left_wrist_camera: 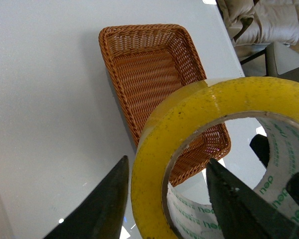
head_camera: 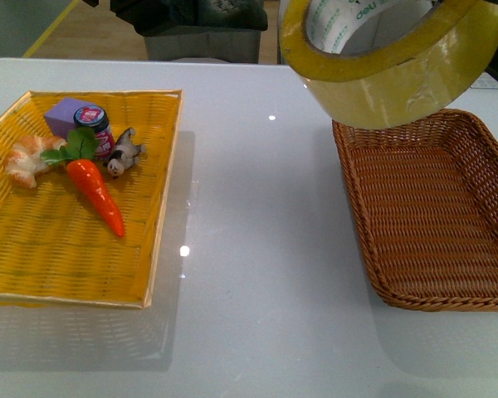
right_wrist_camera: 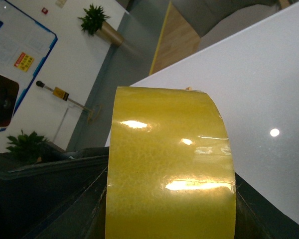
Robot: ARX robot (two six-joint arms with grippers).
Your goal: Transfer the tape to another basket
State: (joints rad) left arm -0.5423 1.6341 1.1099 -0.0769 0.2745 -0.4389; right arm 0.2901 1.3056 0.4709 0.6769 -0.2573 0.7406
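White worktop (head_camera: pixel 266 249) carries the basket (head_camera: pixel 436 207) at 3 o'clock; the tape (head_camera: pixel 390 75) hangs above its far rim, at 1 o'clock. On the tape's wall the left tool (left_wrist_camera: pixel 167 159) seems closed; the right tool (right_wrist_camera: pixel 172 199) flanks it, grip unclear.

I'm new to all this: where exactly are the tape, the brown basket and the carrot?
tape (head_camera: pixel 398 79): front view, on its yellow outer band.
brown basket (head_camera: pixel 361 220): front view, on the woven side wall facing the table's middle.
carrot (head_camera: pixel 100 195): front view, on the middle of its orange body.
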